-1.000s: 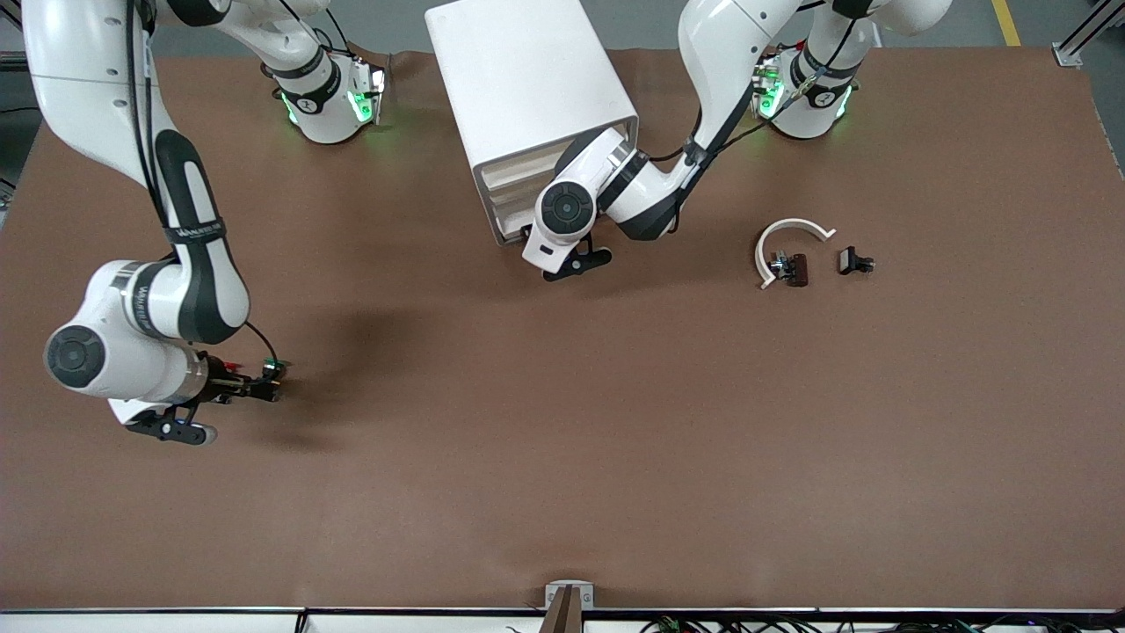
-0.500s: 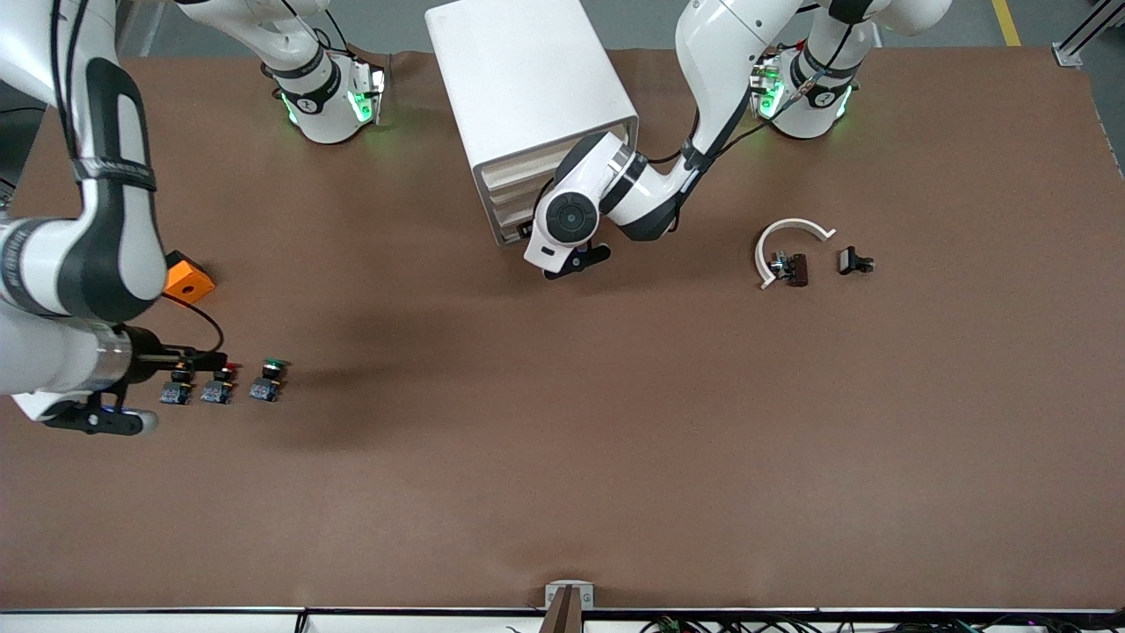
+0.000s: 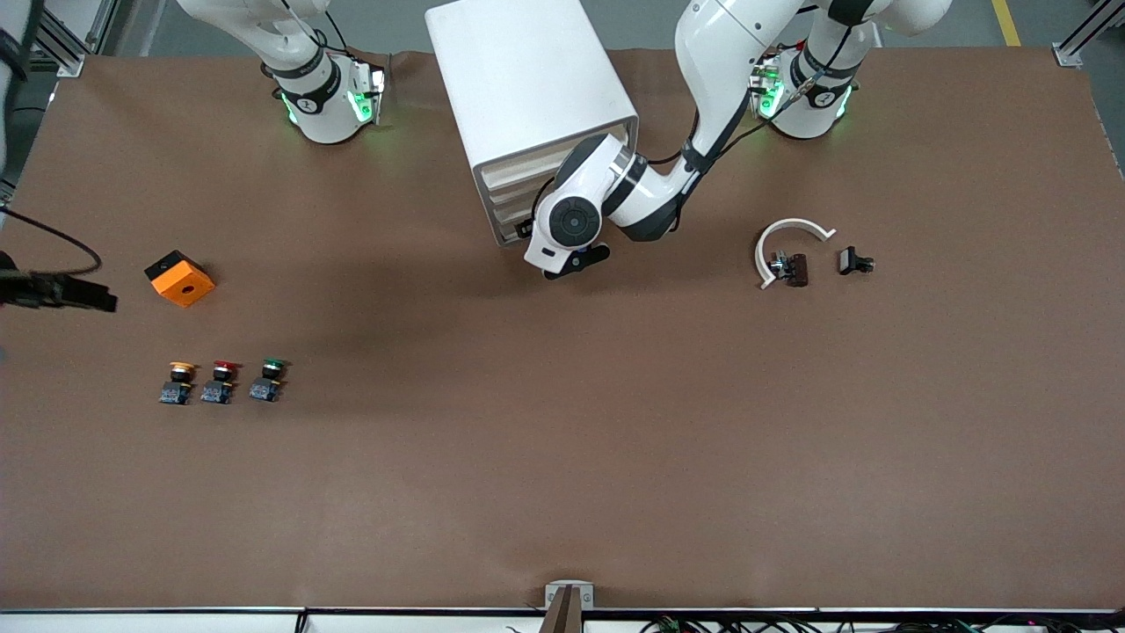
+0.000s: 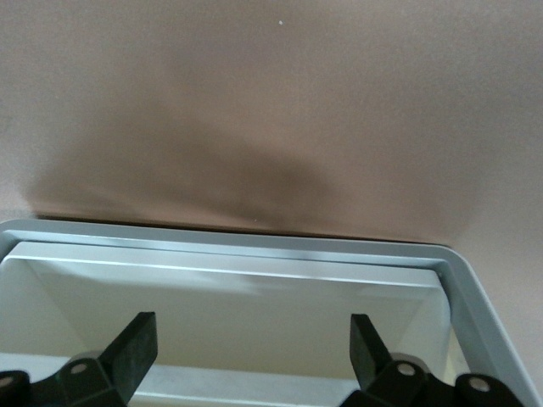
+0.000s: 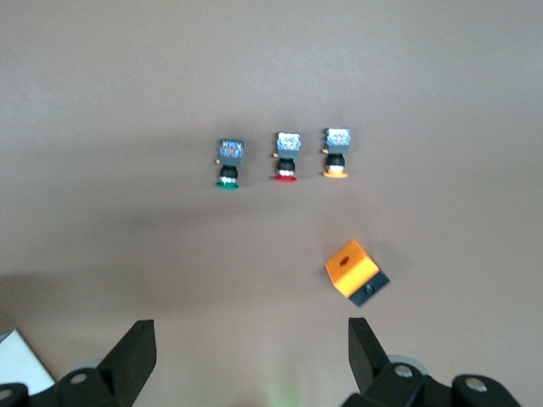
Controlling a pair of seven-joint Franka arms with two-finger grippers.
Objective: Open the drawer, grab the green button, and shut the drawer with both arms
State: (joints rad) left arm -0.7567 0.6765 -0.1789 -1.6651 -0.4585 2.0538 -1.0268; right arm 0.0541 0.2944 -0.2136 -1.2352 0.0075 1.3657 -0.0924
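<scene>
The green-capped button stands on the table beside a red-capped and a yellow-capped button, toward the right arm's end; it also shows in the right wrist view. My right gripper is open and empty, high over the table edge; its fingers are wide apart in its wrist view. My left gripper is open at the front of the white cabinet, by the lowest drawer. The cream drawer front lies between its fingers.
An orange block lies farther from the front camera than the buttons. A white curved piece and two small black parts lie toward the left arm's end.
My right gripper has let go of the green button, lifted and drawn away toward its end of the table. My left gripper has moved slightly closer to the cabinet front.
</scene>
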